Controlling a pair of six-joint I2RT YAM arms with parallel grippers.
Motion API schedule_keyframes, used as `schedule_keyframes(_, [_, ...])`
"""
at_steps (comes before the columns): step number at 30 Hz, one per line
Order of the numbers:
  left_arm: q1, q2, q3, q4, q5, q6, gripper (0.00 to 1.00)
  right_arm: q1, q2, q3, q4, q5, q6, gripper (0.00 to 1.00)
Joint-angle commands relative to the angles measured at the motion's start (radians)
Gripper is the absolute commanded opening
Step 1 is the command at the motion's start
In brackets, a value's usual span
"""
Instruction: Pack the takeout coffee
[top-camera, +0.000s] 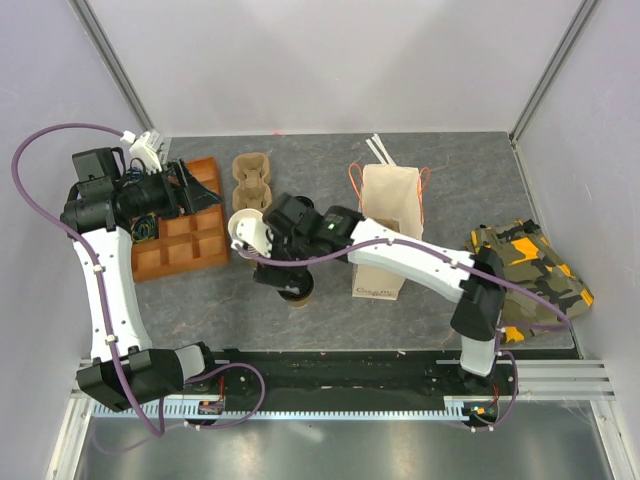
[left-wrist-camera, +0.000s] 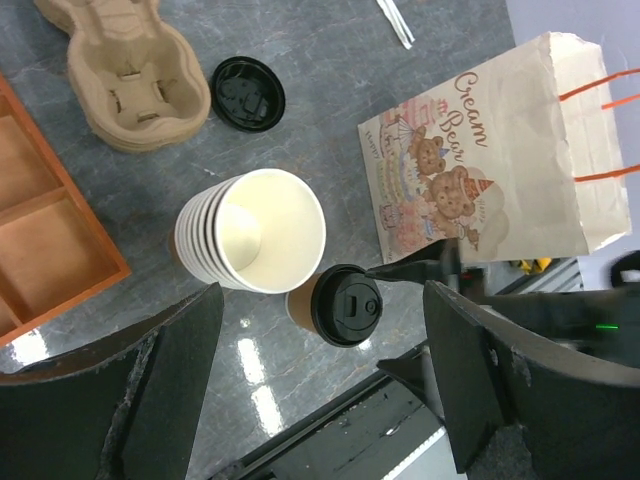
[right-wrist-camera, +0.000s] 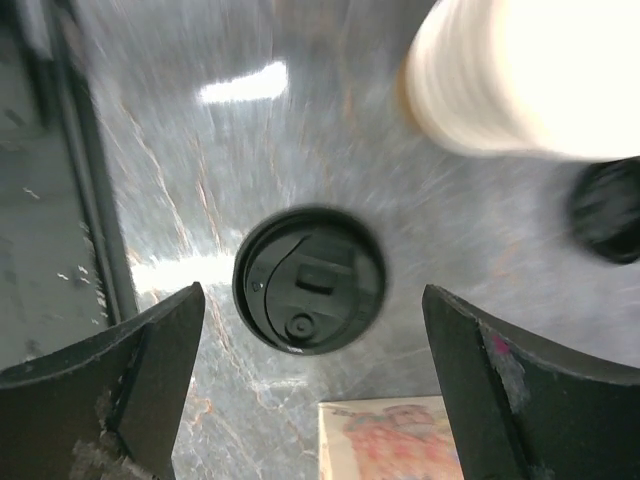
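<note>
The takeout coffee (left-wrist-camera: 347, 305), a tan paper cup with a black lid, stands upright on the grey table beside a stack of lidless cups (left-wrist-camera: 255, 232). In the right wrist view its lid (right-wrist-camera: 308, 280) lies straight below, between my open right fingers. My right gripper (right-wrist-camera: 312, 295) hovers above it, open and empty, apart from it. In the top view the right gripper (top-camera: 285, 272) covers most of the cup (top-camera: 298, 296). My left gripper (left-wrist-camera: 320, 300) is open and empty, high up by the orange tray (top-camera: 180, 245), where the top view shows it (top-camera: 195, 188).
A printed paper bag (top-camera: 388, 240) stands right of the coffee, also in the left wrist view (left-wrist-camera: 500, 170). A loose black lid (left-wrist-camera: 248, 93) and a pulp cup carrier (left-wrist-camera: 130, 85) lie behind the stack. A camouflage cloth (top-camera: 530, 270) lies far right.
</note>
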Motion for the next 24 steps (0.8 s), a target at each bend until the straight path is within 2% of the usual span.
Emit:
schedule_keyframes(1, [0.004,-0.013,0.033,0.031,0.077,0.044,0.88,-0.009,-0.144,0.270,-0.065,-0.058,-0.007,0.98])
schedule_keyframes(5, [0.004,-0.014,0.022,0.075,0.087,0.044,0.88,-0.065,-0.155,0.482,-0.081,0.005,-0.017,0.98])
schedule_keyframes(6, [0.003,-0.013,0.025,0.085,0.088,0.044,0.88,-0.120,-0.149,0.560,-0.092,-0.006,-0.001,0.98])
schedule_keyframes(8, [0.003,-0.003,0.034,0.106,0.093,0.047,0.92,-0.189,-0.144,0.617,-0.098,-0.020,0.011,0.98])
schedule_keyframes(9, [0.003,0.007,0.048,0.108,0.093,0.049,0.93,-0.263,-0.147,0.643,-0.098,-0.024,0.014,0.98])
schedule_keyframes(14, [0.001,0.040,0.076,0.119,0.091,0.055,0.94,-0.504,-0.186,0.662,-0.100,-0.066,0.022,0.98])
schedule_keyframes(18, [-0.016,0.060,0.071,0.132,0.104,0.041,0.94,-0.607,-0.201,0.575,-0.132,-0.047,-0.032,0.98])
schedule_keyframes(21, [-0.045,0.063,0.070,0.149,0.090,0.035,0.94,-0.712,-0.194,0.535,-0.153,-0.133,-0.047,0.98])
schedule_keyframes(24, [-0.068,0.058,0.068,0.172,0.074,0.023,0.94,-0.783,-0.123,0.603,-0.242,-0.217,-0.084,0.98])
